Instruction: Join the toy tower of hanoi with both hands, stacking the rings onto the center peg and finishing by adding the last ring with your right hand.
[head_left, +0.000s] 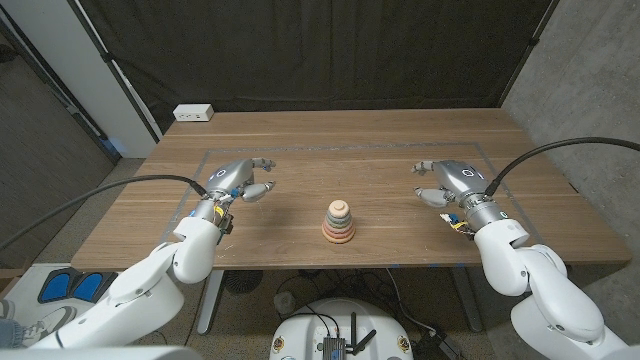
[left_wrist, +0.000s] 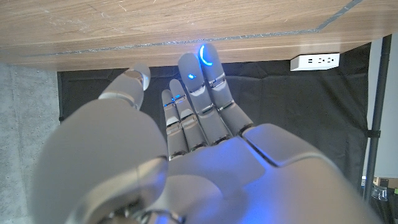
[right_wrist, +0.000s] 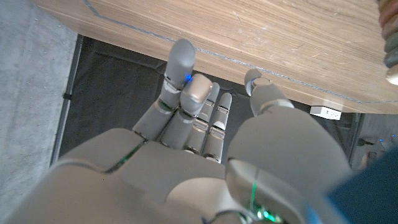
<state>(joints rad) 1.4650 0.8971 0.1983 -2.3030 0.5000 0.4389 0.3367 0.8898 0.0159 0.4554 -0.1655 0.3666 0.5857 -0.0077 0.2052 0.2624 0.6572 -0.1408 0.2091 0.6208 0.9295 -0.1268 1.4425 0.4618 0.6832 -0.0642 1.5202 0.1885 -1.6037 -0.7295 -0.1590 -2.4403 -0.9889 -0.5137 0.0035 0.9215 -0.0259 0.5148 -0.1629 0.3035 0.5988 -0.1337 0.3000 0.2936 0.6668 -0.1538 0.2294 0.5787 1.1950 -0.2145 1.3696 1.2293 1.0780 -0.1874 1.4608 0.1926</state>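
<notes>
The toy tower (head_left: 339, 222) stands in the middle of the table near the front edge, its pastel rings stacked from wide at the base to a small cap on top. An edge of the tower (right_wrist: 390, 43) is blurred in the right wrist view. My left hand (head_left: 240, 180) hovers left of the tower, fingers apart and holding nothing; its fingers (left_wrist: 199, 93) point level across the table. My right hand (head_left: 452, 180) is to the right of the tower at about the same distance, fingers (right_wrist: 186, 87) extended and empty.
Thin tape lines (head_left: 350, 148) mark a rectangle on the wooden table (head_left: 350, 130). A white power strip (head_left: 193, 113) lies at the far left corner. A black curtain hangs behind the table.
</notes>
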